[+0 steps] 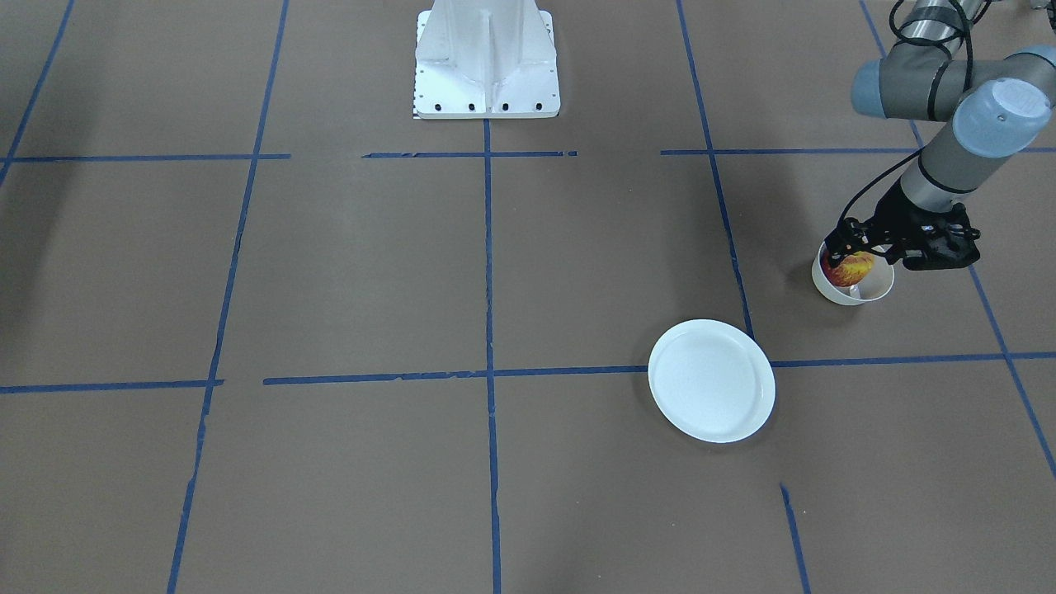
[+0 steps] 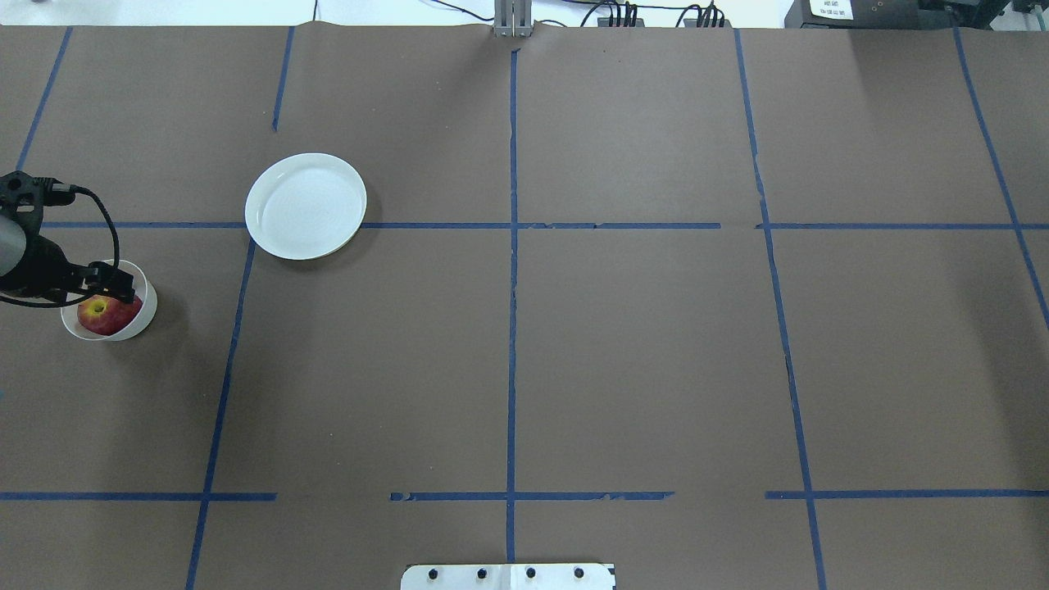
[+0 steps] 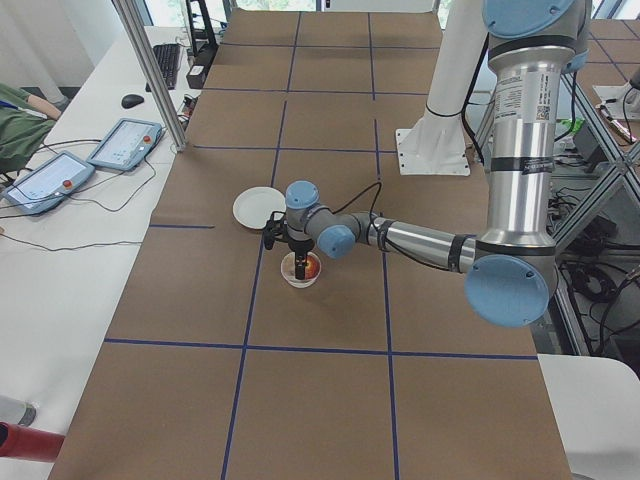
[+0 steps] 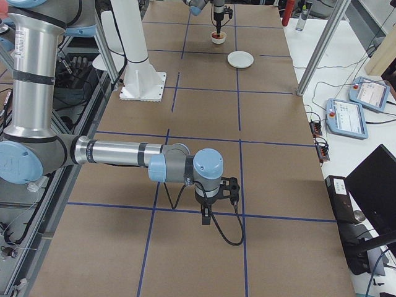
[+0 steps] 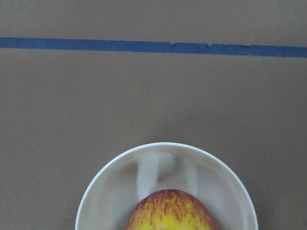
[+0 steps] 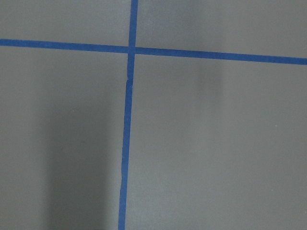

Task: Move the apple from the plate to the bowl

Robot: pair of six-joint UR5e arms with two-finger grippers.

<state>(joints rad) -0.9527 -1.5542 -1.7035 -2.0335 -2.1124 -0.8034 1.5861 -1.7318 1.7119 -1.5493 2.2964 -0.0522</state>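
Fruit: small round red-yellow apple (image 5: 171, 212) sits in small deep cream bowl (image 5: 109, 191).
Arm: black left hand (image 2: 111, 288) over bowl's rim, hiding part; opening unclear.
Dish: flat round white plate (image 1: 711, 381) nearby, apart.

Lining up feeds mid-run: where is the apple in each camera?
Front-facing: apple far right, mid-height.
Overhead: apple far left, just below mid-height.
Exterior left: apple near centre.
Exterior right: apple top centre, tiny.
Left wrist: apple bottom centre, cut by the edge.
Right wrist: not in it.
Landmark: the bowl that holds it; the plate lies nearby in the exterior views.
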